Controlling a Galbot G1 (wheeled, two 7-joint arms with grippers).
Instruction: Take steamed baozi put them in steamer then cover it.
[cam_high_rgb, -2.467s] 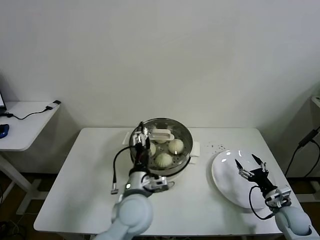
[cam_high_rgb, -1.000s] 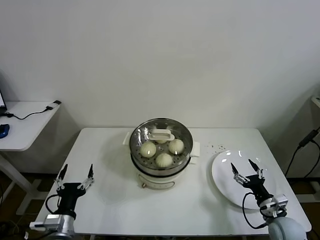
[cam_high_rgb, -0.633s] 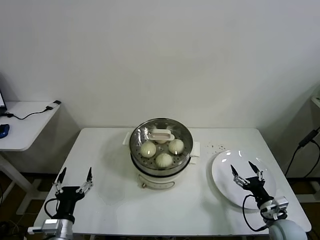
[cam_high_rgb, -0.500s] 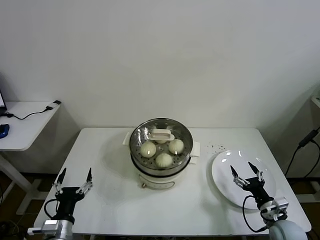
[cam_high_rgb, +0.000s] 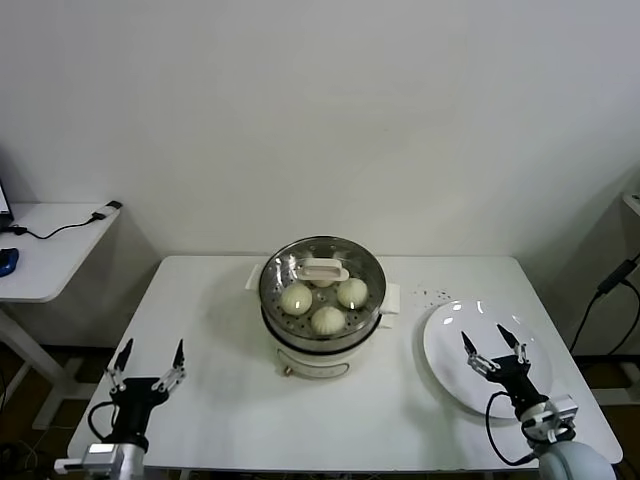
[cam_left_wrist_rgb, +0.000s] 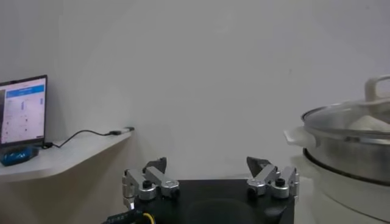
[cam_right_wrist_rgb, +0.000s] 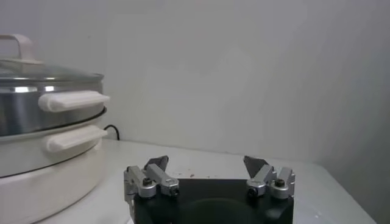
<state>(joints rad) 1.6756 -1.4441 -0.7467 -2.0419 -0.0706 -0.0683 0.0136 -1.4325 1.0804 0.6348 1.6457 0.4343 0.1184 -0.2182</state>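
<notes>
Stainless steel steamer (cam_high_rgb: 322, 325) sits mid-worktop (cam_high_rgb: 220, 330) on its white pot base, with the glass cover (cam_high_rgb: 322, 282) resting on top by its cream handle. Three steamed baozi (cam_high_rgb: 327, 319) show through the glass; a fourth cannot be made out. Left pincer (cam_high_rgb: 146, 358) hovers released near the worktop's left front corner, well apart from the steamer. Right pincer (cam_high_rgb: 494, 345) hangs released over the white plate (cam_high_rgb: 450, 370) to the steamer's right, holding nothing.
</notes>
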